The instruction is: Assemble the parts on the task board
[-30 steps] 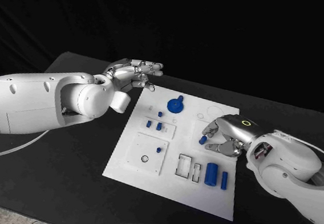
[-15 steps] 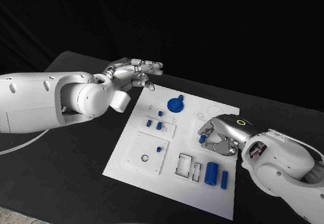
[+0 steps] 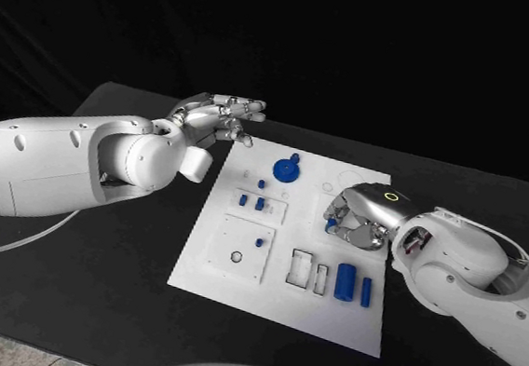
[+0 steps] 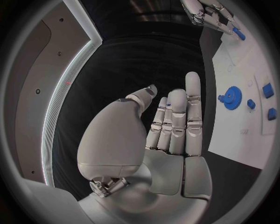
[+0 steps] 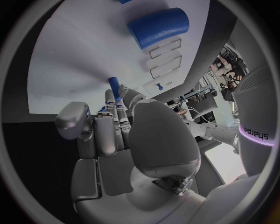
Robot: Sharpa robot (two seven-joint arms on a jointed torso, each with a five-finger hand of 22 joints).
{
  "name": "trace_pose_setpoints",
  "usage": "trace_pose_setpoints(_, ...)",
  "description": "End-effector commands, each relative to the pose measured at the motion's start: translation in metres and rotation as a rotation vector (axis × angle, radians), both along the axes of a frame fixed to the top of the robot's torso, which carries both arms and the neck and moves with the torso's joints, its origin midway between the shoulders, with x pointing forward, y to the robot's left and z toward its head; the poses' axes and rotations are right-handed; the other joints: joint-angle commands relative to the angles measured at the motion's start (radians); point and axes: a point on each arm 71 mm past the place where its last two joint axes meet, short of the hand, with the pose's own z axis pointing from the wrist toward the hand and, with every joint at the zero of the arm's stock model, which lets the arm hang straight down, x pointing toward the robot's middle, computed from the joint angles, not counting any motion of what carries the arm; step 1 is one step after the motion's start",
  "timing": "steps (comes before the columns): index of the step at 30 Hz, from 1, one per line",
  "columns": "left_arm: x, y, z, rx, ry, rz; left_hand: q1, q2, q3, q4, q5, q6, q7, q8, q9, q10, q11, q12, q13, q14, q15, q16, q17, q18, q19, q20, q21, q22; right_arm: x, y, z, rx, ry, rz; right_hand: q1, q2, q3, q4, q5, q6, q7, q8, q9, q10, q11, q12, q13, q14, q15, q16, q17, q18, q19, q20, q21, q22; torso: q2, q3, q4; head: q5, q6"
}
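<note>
Blue peg [image 5: 114, 86]: small, rigid, light, likely slippery; pinched at fingertips of right hand [image 3: 365, 223] over task board [image 3: 278, 289]; best gripped mid-shaft. Left hand [image 3: 221, 117]: fingers extended, nothing held

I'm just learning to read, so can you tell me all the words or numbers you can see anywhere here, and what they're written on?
"sharpa": it appears upside down, in dark letters on the grey casing of the robot's body, just above a glowing purple ring, in the right wrist view.
The task board carries no letters or numbers that can be read.
The blue parts, such as the blue gear, show no writing either.
</note>
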Motion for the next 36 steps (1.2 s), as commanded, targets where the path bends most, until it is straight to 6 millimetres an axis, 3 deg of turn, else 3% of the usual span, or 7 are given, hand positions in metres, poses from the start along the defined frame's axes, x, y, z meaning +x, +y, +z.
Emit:
trace_pose_setpoints(1,-0.001,-0.002,0.001,-0.013,-0.007,-0.024,-0.009,0.002,-0.007,0.000,0.004,-0.004,0.000,0.004,0.000,-0.010,0.000,0.004,0.001,-0.007,0.000,-0.003,-0.001,0.017,-0.001,0.002,-0.005,-0.002,0.001,0.000,-0.004,-0.048,-0.005,-0.017,-0.002,0.008,0.012,-0.002,-0.003,0.012,-0.001,0.005,0.003,0.014,-0.004,-0.006,0.003,0.050,-0.008,0.005,0.002,0.010,0.002,-0.005,0.006,0.001,0.000,-0.0004,0.0000,-0.001,-0.003)
trace_pose_setpoints(19,-0.001,-0.002,0.001,-0.012,-0.002,-0.028,-0.010,0.003,-0.008,0.001,0.004,-0.004,0.001,0.005,0.000,-0.011,0.000,0.005,0.001,-0.009,0.000,-0.004,-0.003,0.017,-0.002,0.003,-0.006,-0.002,0.001,-0.001,-0.006,-0.064,-0.013,-0.034,-0.016,0.002,0.027,-0.006,-0.005,0.030,-0.006,0.008,0.006,0.027,-0.007,-0.017,0.003,0.050,-0.011,0.008,0.005,0.009,0.004,-0.008,0.009,0.006,-0.001,-0.0002,0.0000,0.000,-0.007)
trace_pose_setpoints(36,0.000,-0.001,0.001,-0.009,0.000,-0.023,-0.013,0.005,-0.010,0.003,0.004,-0.006,0.002,0.006,0.000,-0.014,0.001,0.009,0.001,-0.011,0.001,-0.004,-0.006,0.017,-0.003,0.004,-0.008,-0.004,0.000,-0.011,0.018,0.105,-0.037,-0.063,-0.022,0.002,0.036,-0.006,-0.007,0.037,-0.007,0.009,0.007,0.035,-0.009,-0.023,0.003,0.051,-0.013,0.012,0.009,0.008,0.006,-0.009,0.013,0.012,-0.002,-0.0009,-0.0005,-0.007,0.004)
